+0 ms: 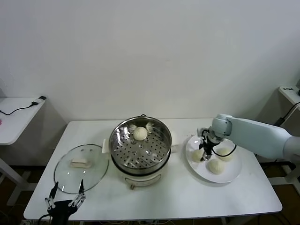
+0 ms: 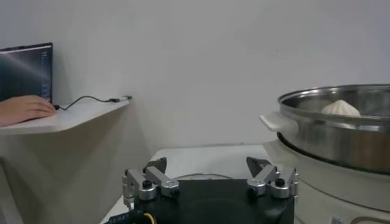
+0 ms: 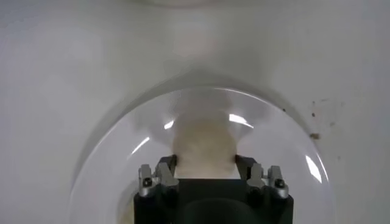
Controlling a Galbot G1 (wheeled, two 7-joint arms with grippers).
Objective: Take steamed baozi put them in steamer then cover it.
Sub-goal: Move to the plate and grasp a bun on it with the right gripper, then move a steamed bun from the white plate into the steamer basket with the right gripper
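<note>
My right pincer is down on the white plate, which sits just to the right of the steamer, and a steamed baozi sits squeezed between its two fingers. From my right wrist I see the jaws drawn in against both sides of the cream dough, touching it, so I have a hold on that bun. It is the one on the plate's edge nearest the steamer. Two more buns lie on the same plate farther from the steamer: one just beyond my pincer, another nearer the table's front edge.

A fourth bun rests inside the steamer on the perforated tray, toward the back wall; its top peeks over the steel rim in my left wrist view.

The cover lies flat on the table just to the left of the steamer, its cream handle facing up.

My left pincer waits at the table's front edge, left of the steamer and just in front of the cover, its fingers spread wide and holding nothing.
</note>
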